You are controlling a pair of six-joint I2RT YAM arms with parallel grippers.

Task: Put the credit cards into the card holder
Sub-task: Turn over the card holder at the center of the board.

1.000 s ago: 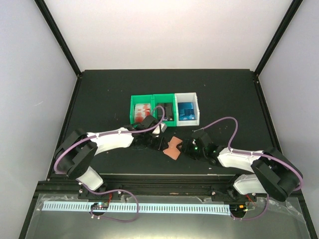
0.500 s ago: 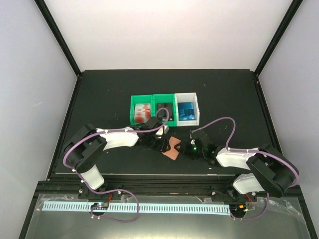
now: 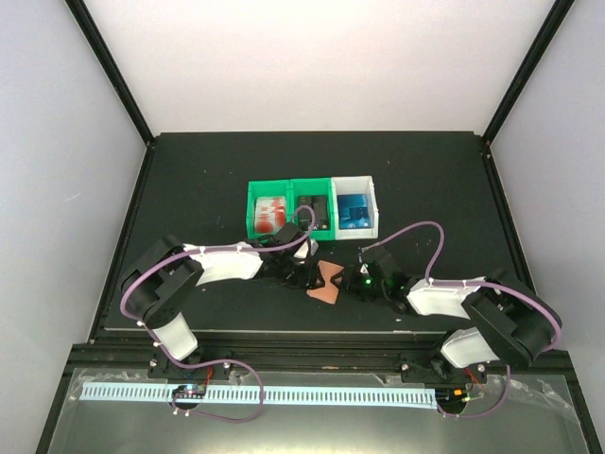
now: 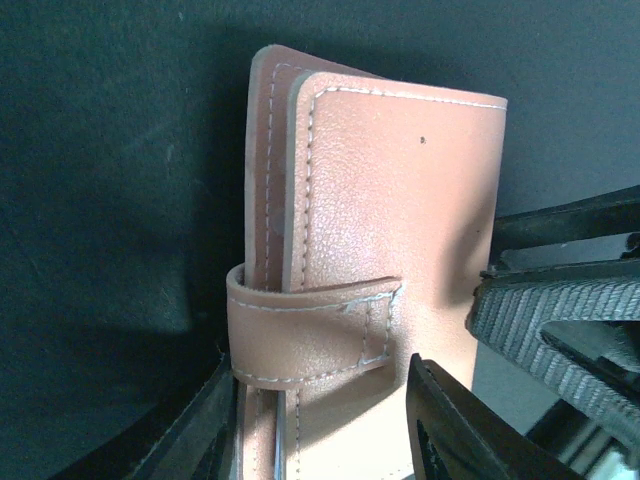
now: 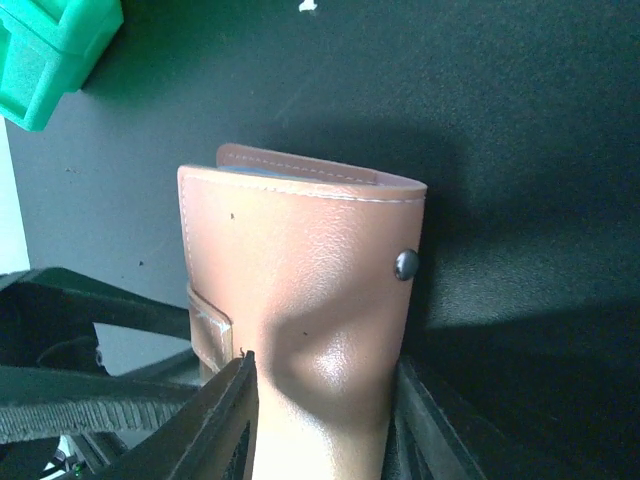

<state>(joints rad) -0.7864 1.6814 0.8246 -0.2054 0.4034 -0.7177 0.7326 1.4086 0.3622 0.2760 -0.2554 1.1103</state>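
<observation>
On matte black table (image 3: 208,180), left gripper (image 4: 322,435) and right gripper (image 5: 322,425) seemingly clamp grainy stitched card holder (image 3: 327,281).

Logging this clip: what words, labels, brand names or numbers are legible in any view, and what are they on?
No text can be read in any view.
credit cards: red and white print, too small to read.
card holder: plain surface with stitching only, no lettering.
blue item in the white bin: too small to tell.
pale strip along the near edge: fine marks, no legible figures.
</observation>
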